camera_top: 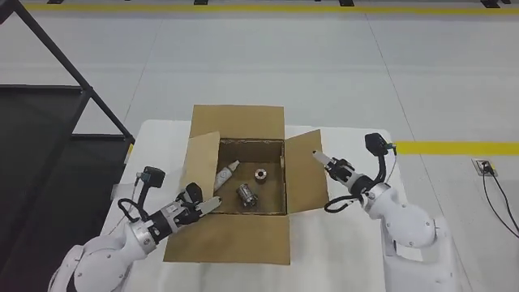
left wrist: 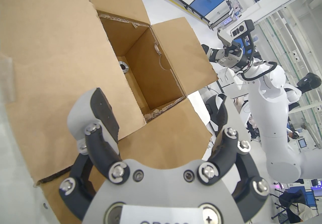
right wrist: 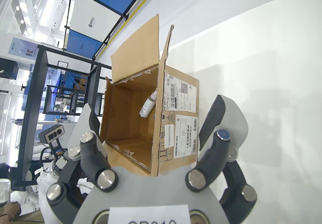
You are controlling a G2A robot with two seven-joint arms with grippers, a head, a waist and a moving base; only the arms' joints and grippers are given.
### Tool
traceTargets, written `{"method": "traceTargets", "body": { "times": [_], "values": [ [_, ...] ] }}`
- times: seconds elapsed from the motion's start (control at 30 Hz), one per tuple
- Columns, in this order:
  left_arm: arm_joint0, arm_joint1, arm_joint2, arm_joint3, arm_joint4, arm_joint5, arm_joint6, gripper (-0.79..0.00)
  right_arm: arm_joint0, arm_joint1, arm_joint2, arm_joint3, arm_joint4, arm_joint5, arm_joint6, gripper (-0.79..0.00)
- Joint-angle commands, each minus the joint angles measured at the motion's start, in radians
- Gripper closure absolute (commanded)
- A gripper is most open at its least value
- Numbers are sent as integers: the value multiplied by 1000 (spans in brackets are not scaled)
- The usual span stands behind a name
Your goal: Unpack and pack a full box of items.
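Centrally on the white worktop (camera_top: 340, 235), the cardboard box (camera_top: 237, 122) is standing open with all four flaps folded outward. Inside it, a white bottle (camera_top: 225, 175) is leaning against the left wall, a small metal ring (camera_top: 260, 174) is lying on the floor toward the far side, and a dark metallic item (camera_top: 246, 195) is lying nearer the front.

The left gripper (camera_top: 212, 203) is hovering at the box's near-left corner, just beside the left flap and above the edge of the near flap. Its fingers (left wrist: 103, 106) are standing spread and holding nothing, with the box's opening lying ahead of them.

The right gripper (camera_top: 323, 161) is hanging just outside the right flap, close to that flap's upper edge; whether it is touching the cardboard I cannot tell. Its fingers (right wrist: 221, 114) are also standing wide apart, empty, with the box's labelled outer wall lying between them and beyond.
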Motion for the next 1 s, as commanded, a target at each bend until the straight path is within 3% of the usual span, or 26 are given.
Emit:
{"method": "traceTargets", "body": {
  "times": [0.0, 0.4, 0.97],
  "values": [
    [-18, 0, 20, 19, 15, 8, -3, -785, 8, 5, -6, 12, 28, -42, 19, -785],
    [-79, -4, 82, 100, 27, 52, 52, -785, 77, 31, -85, 73, 242, -208, 168, -785],
    [-97, 1, 96, 132, 14, 52, 63, -785, 322, 27, -331, 435, 261, -186, 112, -785]
  ]
}}
